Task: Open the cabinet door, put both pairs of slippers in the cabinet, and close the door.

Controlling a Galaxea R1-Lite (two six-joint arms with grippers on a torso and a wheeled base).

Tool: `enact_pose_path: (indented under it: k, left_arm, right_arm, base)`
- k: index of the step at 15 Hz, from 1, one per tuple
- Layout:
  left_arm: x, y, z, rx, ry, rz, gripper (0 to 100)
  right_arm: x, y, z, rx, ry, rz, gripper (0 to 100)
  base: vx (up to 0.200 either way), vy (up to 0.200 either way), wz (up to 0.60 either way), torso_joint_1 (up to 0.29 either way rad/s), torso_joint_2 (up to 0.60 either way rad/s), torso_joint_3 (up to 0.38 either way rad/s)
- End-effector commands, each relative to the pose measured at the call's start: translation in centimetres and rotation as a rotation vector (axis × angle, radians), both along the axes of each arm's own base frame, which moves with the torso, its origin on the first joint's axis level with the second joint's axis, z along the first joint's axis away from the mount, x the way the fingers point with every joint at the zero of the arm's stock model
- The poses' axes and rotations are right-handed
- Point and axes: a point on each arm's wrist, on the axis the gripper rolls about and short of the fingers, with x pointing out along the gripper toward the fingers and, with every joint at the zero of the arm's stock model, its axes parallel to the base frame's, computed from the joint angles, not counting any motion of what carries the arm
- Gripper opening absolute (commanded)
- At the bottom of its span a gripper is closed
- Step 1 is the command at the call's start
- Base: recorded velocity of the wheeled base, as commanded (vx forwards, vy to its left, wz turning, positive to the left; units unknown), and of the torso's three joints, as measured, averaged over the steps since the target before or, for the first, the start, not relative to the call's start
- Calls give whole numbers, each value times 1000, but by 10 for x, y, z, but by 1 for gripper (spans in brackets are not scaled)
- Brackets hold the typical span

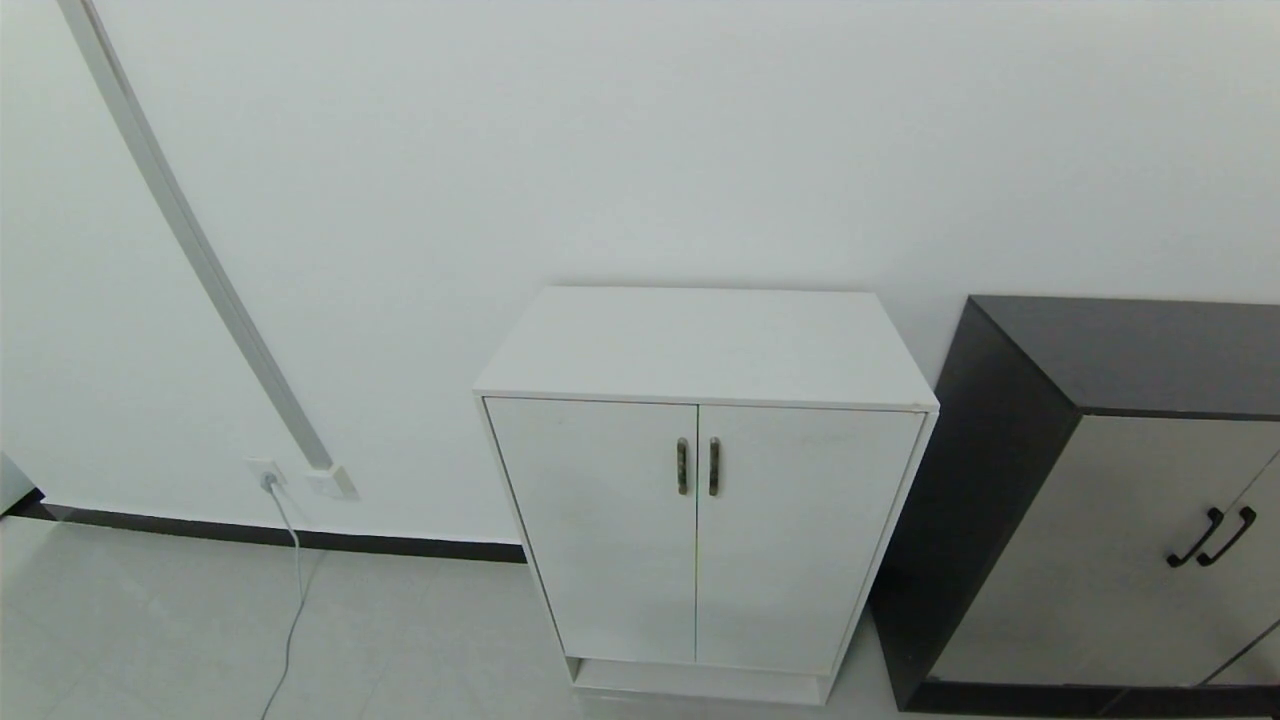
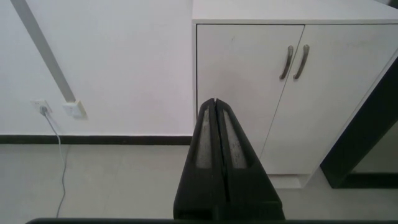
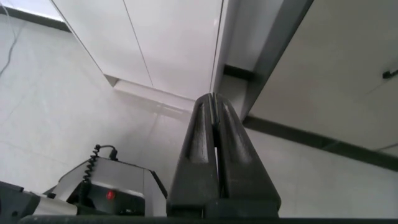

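White laminate cabinet (image 1: pixel 700 345) against wall, both doors shut. I judge doors light, stiff, swinging from outer edges. Best hold: slim metal handles (image 1: pixel 683 466) at centre seam, probably slick. Left gripper (image 2: pixel 215 106) closed tight, empty, well short of cabinet. Right gripper (image 3: pixel 214 99) likewise closed, empty, low near cabinet foot.

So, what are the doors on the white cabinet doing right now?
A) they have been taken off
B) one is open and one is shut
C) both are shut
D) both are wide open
C. The white cabinet has both doors lying flat and meeting in the middle, with its two handles side by side.
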Motion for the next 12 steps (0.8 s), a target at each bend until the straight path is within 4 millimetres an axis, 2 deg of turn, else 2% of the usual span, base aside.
enact_pose_path:
  k: [1, 7, 10, 12]
  left_arm:
    - [0, 0, 0, 0, 1, 0, 0]
    - [0, 0, 0, 0, 1, 0, 0]
    - [0, 0, 0, 0, 1, 0, 0]
    - [0, 0, 0, 1, 1, 0, 0]
  right_arm:
    - [-2, 0, 0, 7, -19, 8, 0]
    - [-6, -1, 1, 54, -57, 15, 0]
    - [-19, -4, -2, 45, -180, 40, 0]
    - [-21, -4, -2, 40, -186, 48, 0]
  base:
    - [0, 0, 0, 0, 0, 0]
    - [0, 0, 0, 0, 0, 0]
    - [0, 0, 0, 0, 0, 0]
    - [0, 0, 0, 0, 0, 0]
